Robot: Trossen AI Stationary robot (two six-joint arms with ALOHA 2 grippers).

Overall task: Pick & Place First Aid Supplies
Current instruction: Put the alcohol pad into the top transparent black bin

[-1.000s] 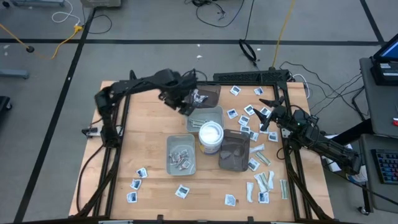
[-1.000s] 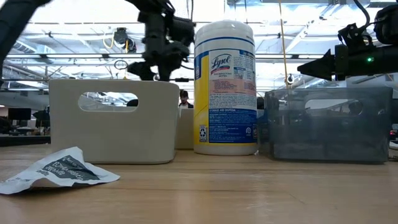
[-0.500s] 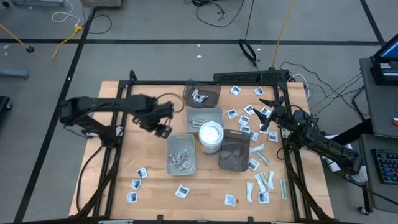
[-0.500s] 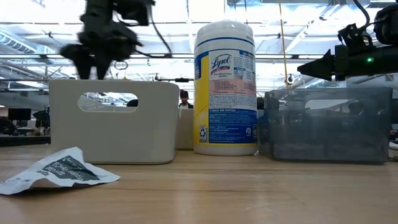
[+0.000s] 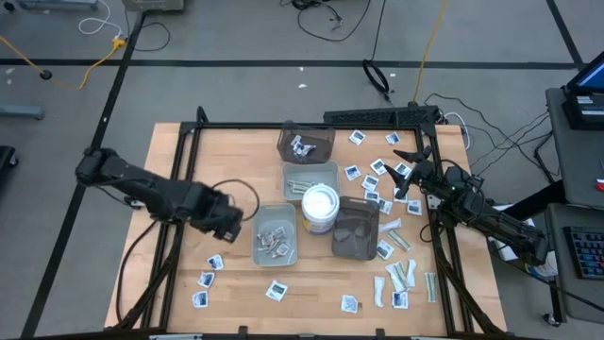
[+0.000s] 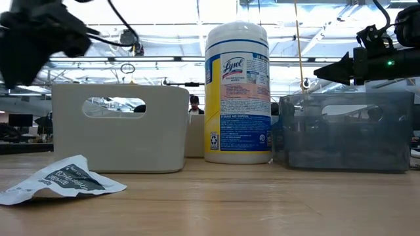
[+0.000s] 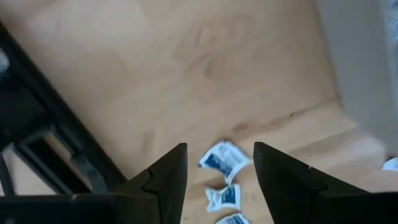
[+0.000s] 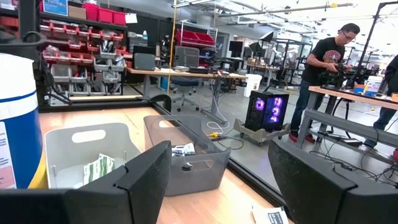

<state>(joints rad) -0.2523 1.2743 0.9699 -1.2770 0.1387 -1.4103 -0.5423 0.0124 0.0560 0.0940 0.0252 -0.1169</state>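
While the high view looks straight down on a wooden table (image 5: 236, 179), the left gripper (image 5: 226, 227) sits left of centre in the frame, just left of a grey tray (image 5: 275, 233) holding a few packets. Its fingers (image 7: 168, 180) stand apart with nothing between them, and in the left wrist view three square white packets with blue print (image 7: 224, 160) lie on the wood beyond the gap, near the bottom centre of that picture.

The right gripper (image 5: 408, 168) is at the right of the high frame, over the table's right side, its fingers spread wide and empty. Its wrist view shows a pale tray (image 8: 93, 155) with a green-white strip inside at lower left, and a dark translucent tray (image 8: 186, 158) at centre holding a white packet.

In the middle of the high frame a round white tub (image 5: 320, 203) stands between four trays: a dark one (image 5: 306, 144) above, a grey one (image 5: 311, 176) touching the tub, the grey tray at lower left, and a dark one (image 5: 356, 231) at lower right.

The first aid supplies (image 5: 377, 170) lie scattered: many square packets at upper right, narrow strips (image 5: 404, 276) at lower right, more squares (image 5: 209, 272) at lower left.

In the low view a crumpled packet (image 6: 62, 177) lies at lower left, in front of a pale tray (image 6: 121, 128).

A person (image 8: 323, 68) stands at a bench in the room, upper right of the right wrist view.
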